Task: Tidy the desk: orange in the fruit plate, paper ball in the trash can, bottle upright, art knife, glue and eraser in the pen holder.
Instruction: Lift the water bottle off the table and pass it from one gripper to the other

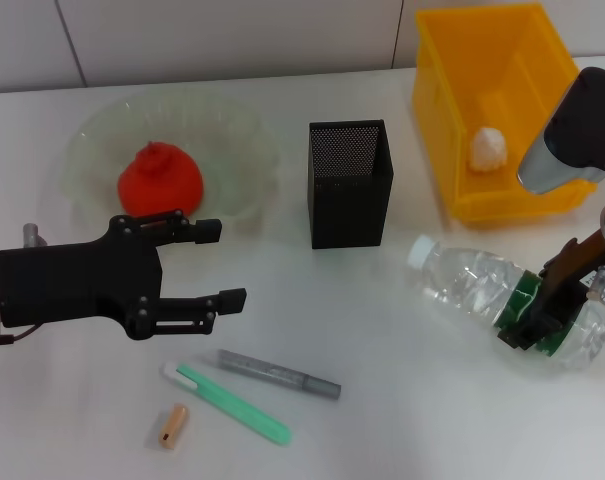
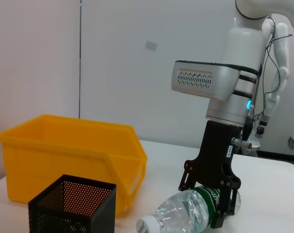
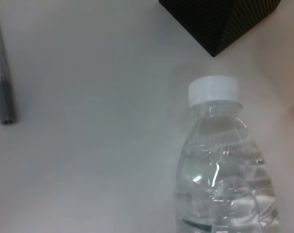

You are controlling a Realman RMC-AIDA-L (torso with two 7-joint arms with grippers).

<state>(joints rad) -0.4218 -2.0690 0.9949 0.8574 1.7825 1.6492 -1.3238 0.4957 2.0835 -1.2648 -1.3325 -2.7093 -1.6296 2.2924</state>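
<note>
Orange (image 1: pixel 160 178) and paper ball (image 1: pixel 488 147) are stowed; bottle (image 1: pixel 482 293), lower right, is clamped lying by right gripper (image 1: pixel 530 322); 3 small items remain.

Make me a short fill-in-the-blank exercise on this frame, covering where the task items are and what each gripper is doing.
1. The orange sits in the ____.
2. The paper ball lies inside the yellow ____.
3. The bottle lies on its ____, the right gripper closed around its green label.
4. The left gripper hovers ____ near the fruit plate, holding nothing.

Missing words: fruit plate; trash can; side; open
</note>
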